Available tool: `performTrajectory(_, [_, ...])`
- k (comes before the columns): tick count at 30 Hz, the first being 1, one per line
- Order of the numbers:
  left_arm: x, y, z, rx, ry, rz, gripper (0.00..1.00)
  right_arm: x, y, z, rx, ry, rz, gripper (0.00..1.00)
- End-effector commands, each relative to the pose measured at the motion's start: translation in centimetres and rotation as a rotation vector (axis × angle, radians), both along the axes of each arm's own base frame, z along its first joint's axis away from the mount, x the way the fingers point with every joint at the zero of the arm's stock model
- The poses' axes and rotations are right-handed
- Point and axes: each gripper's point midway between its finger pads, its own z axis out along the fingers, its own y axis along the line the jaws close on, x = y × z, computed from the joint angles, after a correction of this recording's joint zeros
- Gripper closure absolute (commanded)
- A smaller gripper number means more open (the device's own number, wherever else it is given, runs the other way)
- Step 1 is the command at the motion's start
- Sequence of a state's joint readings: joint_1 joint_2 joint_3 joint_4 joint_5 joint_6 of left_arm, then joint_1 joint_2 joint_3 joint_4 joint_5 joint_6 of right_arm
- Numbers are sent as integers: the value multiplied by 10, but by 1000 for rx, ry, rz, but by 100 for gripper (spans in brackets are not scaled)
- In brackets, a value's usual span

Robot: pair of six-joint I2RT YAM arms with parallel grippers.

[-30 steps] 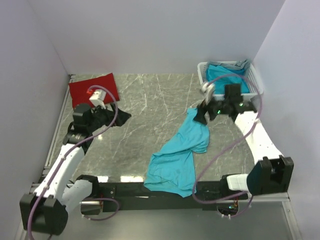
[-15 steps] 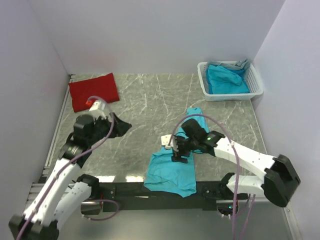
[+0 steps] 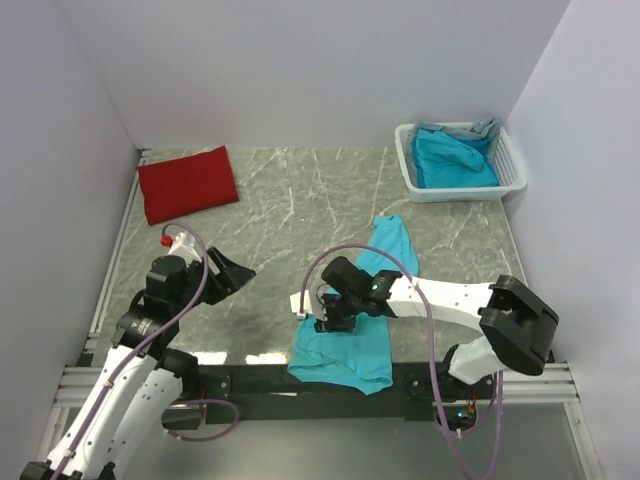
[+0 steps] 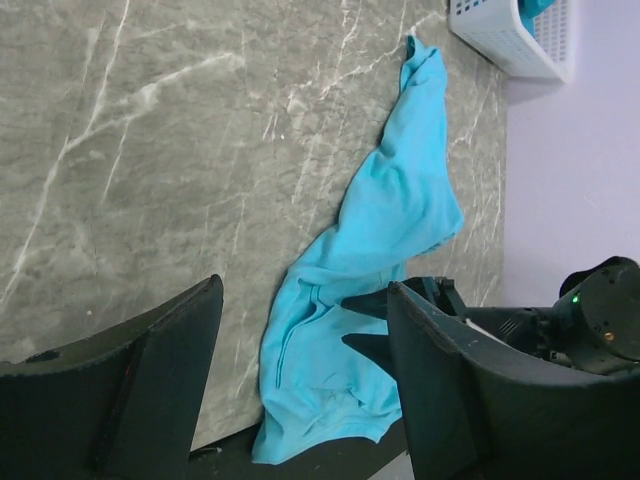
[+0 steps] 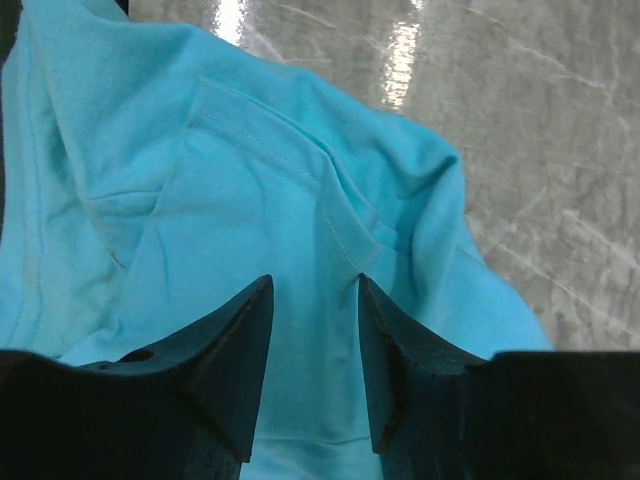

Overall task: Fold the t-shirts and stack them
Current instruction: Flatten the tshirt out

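Basically, one turquoise t-shirt [image 3: 365,335] lies crumpled at the marble table's [image 3: 300,200] near edge, under the right gripper [image 5: 313,288].
Its near hem hangs past the table edge, and the gripper hides its middle from above. It lies as a long wrinkled strip with one seam ridge up. Right jaws are partly apart over flat cloth, nothing pinched; contact unclear. Left gripper [image 4: 300,295] is spread wide above bare table, empty. Folded red t-shirt [image 3: 187,182] sits far-left; another turquoise shirt [image 3: 455,160] lies in the white basket [image 3: 408,165].
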State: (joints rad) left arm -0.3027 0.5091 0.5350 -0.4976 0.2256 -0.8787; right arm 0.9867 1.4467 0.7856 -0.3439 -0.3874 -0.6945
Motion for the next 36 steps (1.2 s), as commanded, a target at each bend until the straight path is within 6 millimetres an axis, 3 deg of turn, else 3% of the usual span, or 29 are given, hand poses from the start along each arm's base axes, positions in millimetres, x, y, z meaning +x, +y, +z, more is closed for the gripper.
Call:
performTrajectory(1, [3, 2, 20, -19, -48, 20, 28, 2, 14, 9, 20, -16, -3, 54])
performTrajectory(7, [-7, -8, 16, -49, -34, -43, 30, 13, 20, -1, -43, -8, -51, 78])
performTrajectory(8, [-8, -9, 13, -55, -23, -50, 30, 17, 20, -1, -52, -21, -64, 83])
performTrajectory(9, [-11, -12, 12, -64, -13, -70, 31, 20, 21, 1, -48, -28, -84, 97])
performTrajectory(11, [-13, -16, 10, -80, -8, -95, 32, 30, 19, 12, -25, -64, -117, 100])
performTrajectory(13, [-15, -24, 10, -107, -1, -134, 33, 43, 18, 44, 58, -79, -168, 100])
performTrajectory(14, [-16, -27, 10, -120, 3, -156, 33, 62, 8, 57, 90, -79, -232, 100])
performTrajectory(15, [-18, -32, 7, -131, 28, -188, 34, 70, 10, 90, 172, -89, -253, 100])
performTrajectory(17, [-16, -37, 6, -123, 30, -215, 35, 89, -2, 122, 230, -111, -315, 100])
performTrajectory(18, [-12, -37, 3, -104, 46, -213, 35, 113, -9, 167, 337, -191, -380, 100])
performTrajectory(20, [-6, -37, 12, -67, 11, -221, 34, 139, -18, 222, 455, -311, -466, 100])
performTrajectory(21, [-1, -36, 13, -51, 9, -219, 34, 156, -18, 276, 550, -388, -514, 100])
performTrajectory(23, [7, -36, 30, -31, -53, -216, 34, 182, -22, 337, 640, -472, -638, 100])
performTrajectory(24, [11, -36, 37, -34, -81, -212, 33, 188, -16, 395, 771, -483, -682, 100])
performTrajectory(25, [13, -37, 45, -39, -109, -213, 33, 189, -16, 426, 850, -497, -700, 100])
performTrajectory(26, [16, -36, 50, -43, -124, -201, 33, 197, -6, 439, 873, -477, -718, 100])
performTrajectory(27, [16, -36, 54, -49, -135, -198, 33, 182, -15, 514, 1030, -506, -733, 100])
performTrajectory(29, [17, -37, 60, -60, -155, -197, 33, 172, -21, 553, 1086, -515, -760, 100])
performTrajectory(30, [16, -36, 63, -60, -167, -193, 33, 158, -33, 588, 1170, -547, -751, 100])
performTrajectory(32, [14, -34, 64, -48, -175, -194, 32, 137, -52, 606, 1195, -586, -731, 100])
performTrajectory(35, [11, -28, 66, -19, -196, -179, 32, 140, -59, 556, 1030, -591, -688, 100])
performTrajectory(36, [11, -26, 68, -14, -211, -171, 32, 130, -54, 513, 924, -573, -589, 100])
